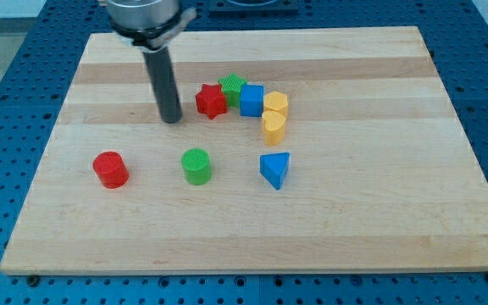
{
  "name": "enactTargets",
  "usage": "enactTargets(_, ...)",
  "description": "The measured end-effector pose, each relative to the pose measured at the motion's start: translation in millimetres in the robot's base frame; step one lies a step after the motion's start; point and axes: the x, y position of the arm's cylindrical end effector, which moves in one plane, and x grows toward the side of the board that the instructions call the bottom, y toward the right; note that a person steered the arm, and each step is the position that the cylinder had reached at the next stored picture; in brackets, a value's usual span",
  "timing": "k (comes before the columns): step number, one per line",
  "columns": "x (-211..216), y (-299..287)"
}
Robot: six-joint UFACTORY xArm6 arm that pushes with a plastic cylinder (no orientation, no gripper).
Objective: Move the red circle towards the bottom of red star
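Note:
The red circle (pixel 110 169) stands at the view's lower left of the wooden board. The red star (pixel 211 101) sits near the board's middle top, touching a green star (pixel 232 86) behind it. My tip (pixel 170 119) rests on the board just left of the red star, apart from it, and well above and to the right of the red circle.
A blue cube (pixel 252 99) sits right of the green star. A yellow hexagon (pixel 275 105) and a yellow heart (pixel 273 127) stand right of it. A green circle (pixel 196 166) and a blue triangle (pixel 274 169) lie lower. The board (pixel 379 203) ends on a blue pegboard.

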Motion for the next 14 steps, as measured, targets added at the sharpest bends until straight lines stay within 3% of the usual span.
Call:
enactTargets(3, 21, -126)
enactTargets(5, 141, -145)
enactTargets(6, 158, -137)
enactTargets(11, 43, 46)
enactTargets(14, 71, 14)
